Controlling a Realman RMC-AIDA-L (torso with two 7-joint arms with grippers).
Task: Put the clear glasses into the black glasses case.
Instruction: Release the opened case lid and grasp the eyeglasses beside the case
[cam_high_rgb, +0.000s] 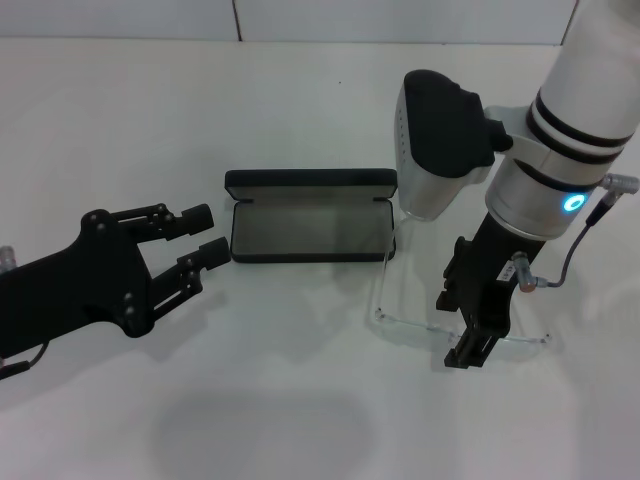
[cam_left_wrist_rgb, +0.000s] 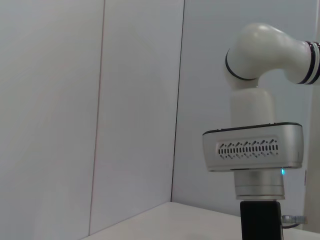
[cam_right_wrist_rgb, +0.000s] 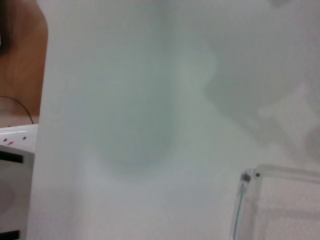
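One black glasses case and one pair of clear glasses are lying on the white table. The case is lying open, its grey lining showing and its lid standing behind the tray. The glasses, fully transparent with thin arms, are sitting just beside the case's right end. The right gripper is pointing down, its fingers closing on the glasses' front. The left gripper is hovering, fingers apart, beside the case's left end.
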